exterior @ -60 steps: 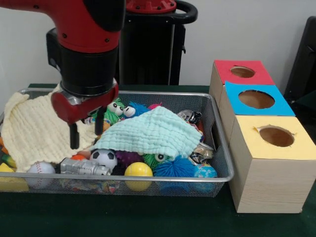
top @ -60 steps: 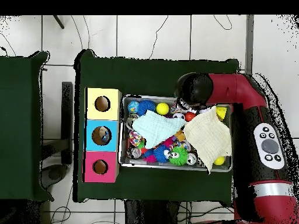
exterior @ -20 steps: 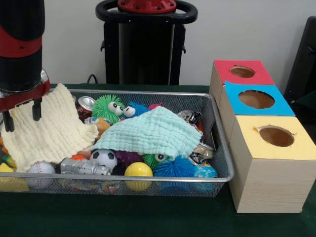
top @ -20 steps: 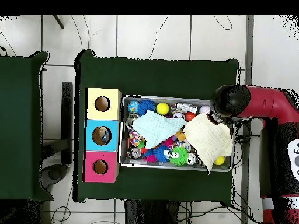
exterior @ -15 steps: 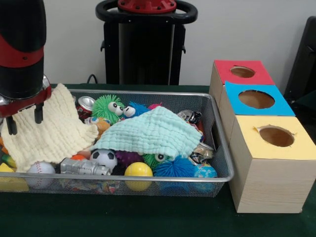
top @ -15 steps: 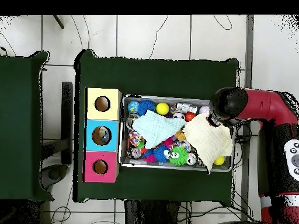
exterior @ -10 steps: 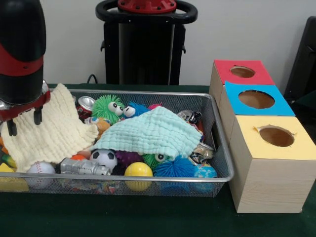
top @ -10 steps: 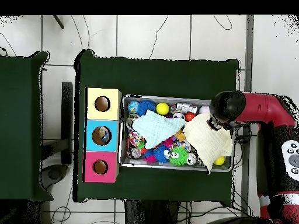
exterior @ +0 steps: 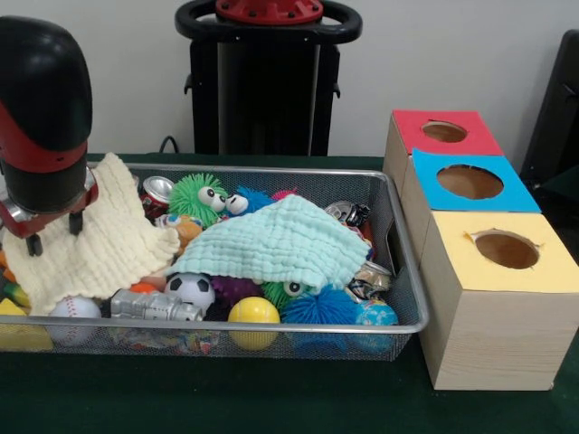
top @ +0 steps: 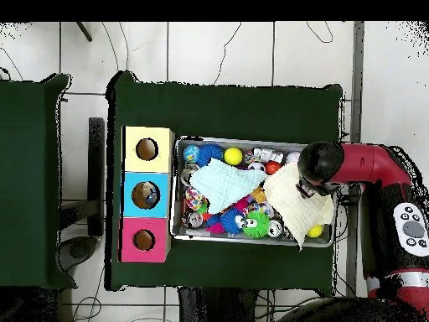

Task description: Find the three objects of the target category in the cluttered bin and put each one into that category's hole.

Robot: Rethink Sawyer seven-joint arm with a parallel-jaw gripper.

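Note:
My gripper (exterior: 55, 233) hangs over the left end of the wire bin (exterior: 404, 271), open, with both fingertips down on the pale yellow cloth (exterior: 109, 244). Nothing shows between the fingers. From above, the gripper (top: 312, 184) sits at the right end of the bin (top: 251, 241) on the yellow cloth (top: 297, 203). A mint cloth (exterior: 280, 240) covers the middle of the toy heap. In front of it lie a soccer ball (exterior: 191, 289), a yellow ball (exterior: 253, 315), a baseball (exterior: 74, 310) and a blue spiky ball (exterior: 321, 307). A green furry toy (exterior: 199, 194) sits behind.
Three boxes with round holes stand right of the bin: red (exterior: 443, 133) at the back, blue (exterior: 470, 181) in the middle, yellow (exterior: 507, 249) in front. A silver toy (exterior: 154, 306) and a drinks can (exterior: 156, 190) lie among the clutter.
The arm has swung from the middle of the bin to its yellow-cloth end, then come down, so the fingertips now rest on the yellow cloth. The toys have not moved.

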